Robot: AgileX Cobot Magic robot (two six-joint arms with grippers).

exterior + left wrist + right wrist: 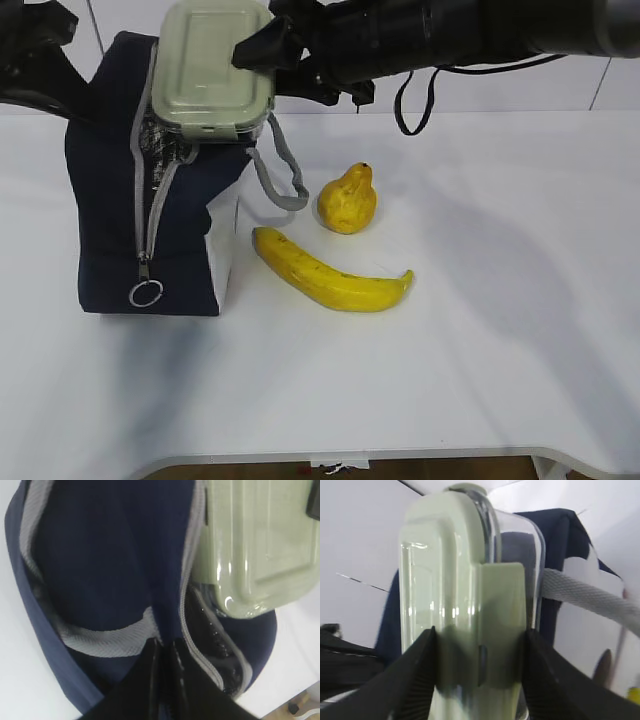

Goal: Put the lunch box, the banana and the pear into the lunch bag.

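The navy lunch bag (105, 230) stands at the left with its zipper open. My right gripper (262, 52) is shut on the lunch box (213, 65), gripping it across lid and glass in the right wrist view (477, 665). The box (455, 575) is tilted, with its lower end at the bag's top opening. My left gripper (164, 649) is shut on the bag's navy fabric (110, 555) beside the zipper, and the box (250, 545) shows at the upper right of that view. The pear (348, 198) and banana (330, 272) lie on the table right of the bag.
The white table (480, 350) carries the bag, pear and banana. The bag's grey loop handle (285, 180) hangs toward the pear. The zipper's ring pull (146, 293) hangs low on the bag's front. The left arm (30, 50) is at the top left beside the bag.
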